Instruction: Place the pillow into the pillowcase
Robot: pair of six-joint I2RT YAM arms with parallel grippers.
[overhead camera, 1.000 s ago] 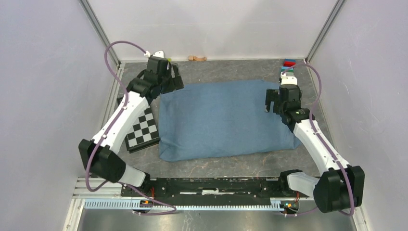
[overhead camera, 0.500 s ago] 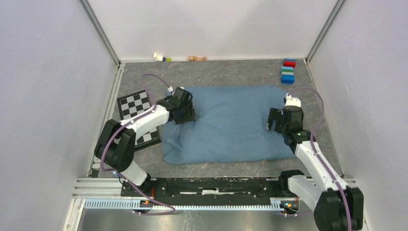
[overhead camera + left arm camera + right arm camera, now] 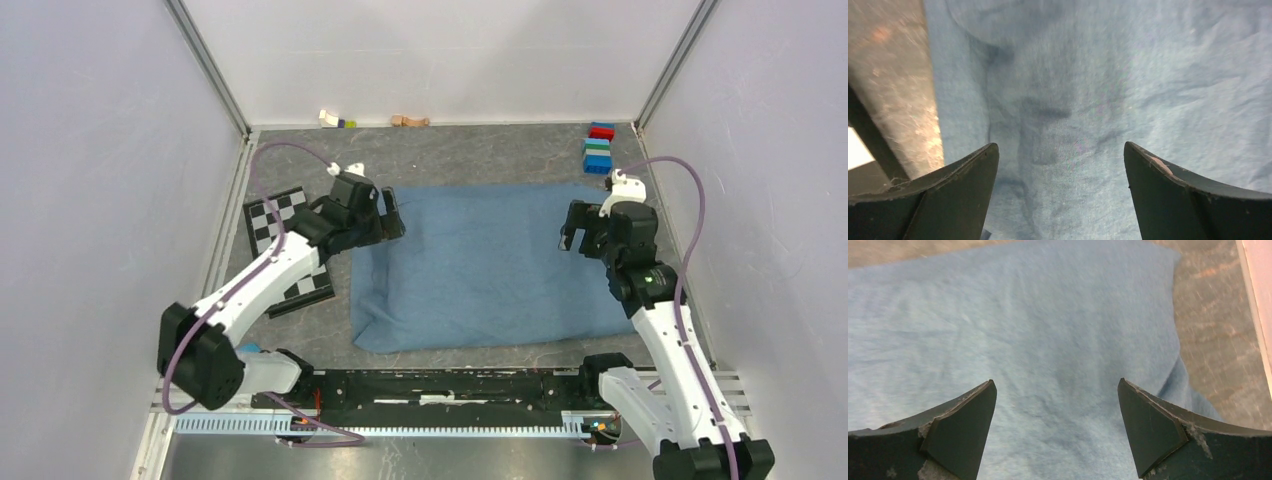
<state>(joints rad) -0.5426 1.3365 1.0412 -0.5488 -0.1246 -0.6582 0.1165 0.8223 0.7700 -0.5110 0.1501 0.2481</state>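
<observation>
While both pairs of fingers stand wide apart and hold nothing, you have the pillowcase [image 3: 480,265] spread flat on the mottled grey, stone-patterned table [image 3: 470,155] between the two arms. Your left gripper [image 3: 1060,147] hangs over the cloth's left end: straight below and ahead of its dark, wedge-shaped fingers [image 3: 948,200] you see dusty-blue fabric, soft and faintly fuzzy, with shallow creases and a darker dimple between the tips. Its straight edge runs just outside the finger at the wrist view's left, with bare table beyond. Your right gripper [image 3: 1056,381] hangs over the opposite end. The weave between its scuffed, chipped fingers [image 3: 1158,430] lies smoother, and a rounded cloth corner sits ahead of and outside the finger at that view's right. From above, the sack reads as a wrinkled rectangle, its near edge slightly ragged. A black-and-white checkerboard [image 3: 285,255] lies flat to the left of the left fingers, partly under that arm, and a stack of coloured blocks [image 3: 598,150] stands beyond the right fingers.
</observation>
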